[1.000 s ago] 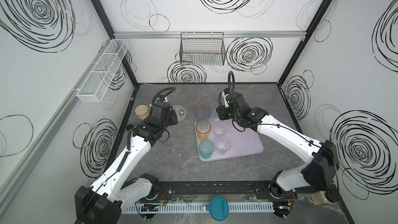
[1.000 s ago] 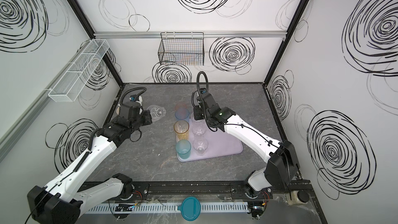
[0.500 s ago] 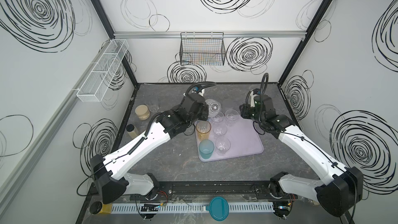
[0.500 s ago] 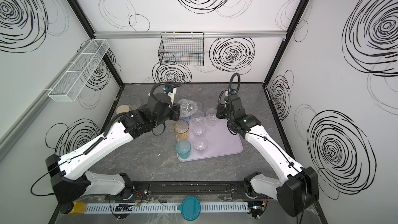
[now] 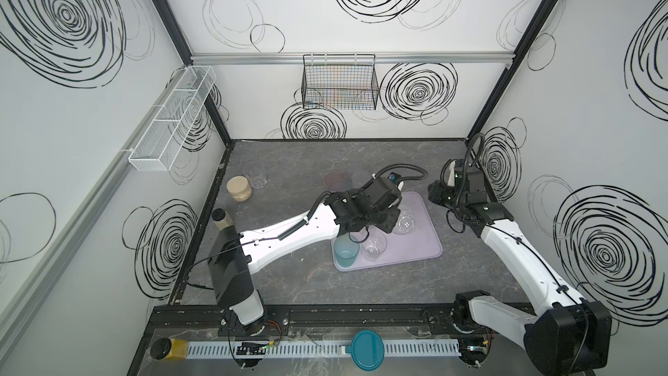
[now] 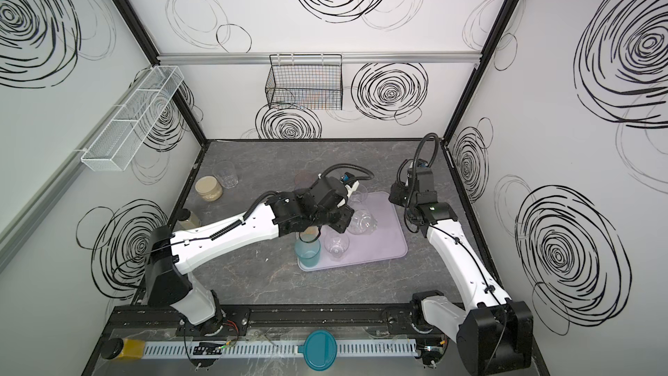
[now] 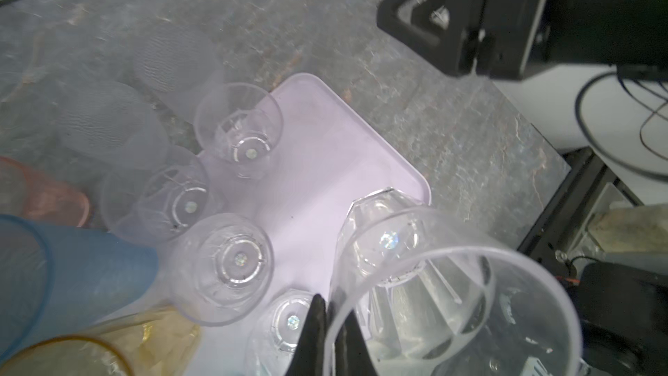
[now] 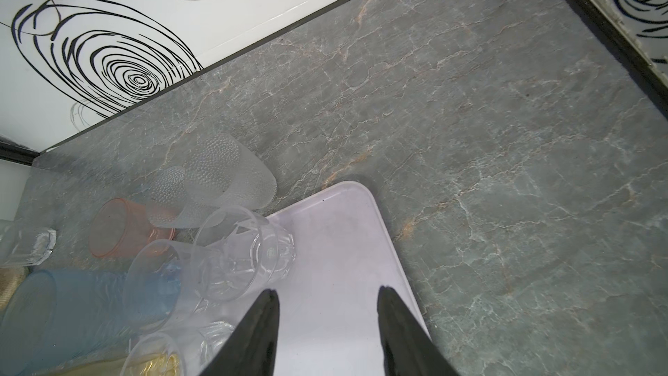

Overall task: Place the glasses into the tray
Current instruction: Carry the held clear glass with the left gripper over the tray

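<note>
left gripper (image 7: pixel 332 323): fingers pinch the rim of a clear tumbler (image 7: pixel 452 302) over the tray (image 5: pixel 423 244) | right gripper (image 8: pixel 327 291): fingers spread, empty, above the tray's far corner | glasses: teal tumbler (image 5: pixel 346 252) and several clear ones on the tray; pink tumbler (image 8: pixel 123 227) and frosted tumblers (image 8: pixel 227 171) just beside the tray's far edge

In both top views we look down from high up at the front, toward the back wall (image 5: pixel 325 41), and see the whole counter (image 5: pixel 307 160). Each wrist view sits close, looking down past the left pincer (image 7: pixel 330 320) or right pincer (image 8: pixel 327 292). Both show the lilac tray (image 7: pixel 325 146) corner.
</note>
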{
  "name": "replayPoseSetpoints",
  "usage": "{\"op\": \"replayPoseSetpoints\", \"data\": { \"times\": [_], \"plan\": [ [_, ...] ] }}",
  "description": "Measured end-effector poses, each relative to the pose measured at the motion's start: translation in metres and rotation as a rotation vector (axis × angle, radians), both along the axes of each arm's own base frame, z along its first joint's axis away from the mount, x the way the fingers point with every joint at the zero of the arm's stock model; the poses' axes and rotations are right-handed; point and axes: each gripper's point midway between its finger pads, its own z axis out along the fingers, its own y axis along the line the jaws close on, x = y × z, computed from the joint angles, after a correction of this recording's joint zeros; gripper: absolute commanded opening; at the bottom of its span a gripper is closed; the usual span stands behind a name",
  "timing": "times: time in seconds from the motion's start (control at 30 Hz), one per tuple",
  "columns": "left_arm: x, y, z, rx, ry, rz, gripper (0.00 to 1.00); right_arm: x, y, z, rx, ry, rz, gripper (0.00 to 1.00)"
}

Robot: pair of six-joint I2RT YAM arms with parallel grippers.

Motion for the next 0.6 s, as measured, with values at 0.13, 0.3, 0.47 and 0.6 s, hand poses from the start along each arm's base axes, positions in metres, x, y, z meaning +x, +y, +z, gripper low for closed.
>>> {"op": "replayPoseSetpoints", "data": {
  "times": [0.13,0.3,0.47,0.6],
  "plan": [
    [0.006,-0.006,-0.029,0.057,0.036,-0.013,0.0,0.001,-0.004,-0.001,0.002,0.002,-0.002,0.49],
    [0.031,-0.002,-0.066,0.13,0.069,0.017,0.0,0.002,-0.002,0.0,0.011,-0.007,0.013,0.49],
    [0.053,0.0,-0.09,0.18,0.085,0.037,0.0,0.001,0.002,-0.005,0.025,-0.002,0.029,0.49],
    [0.066,-0.011,-0.093,0.19,0.07,0.031,0.0,0.001,0.004,-0.006,0.033,-0.004,0.037,0.49]
  ]
}}
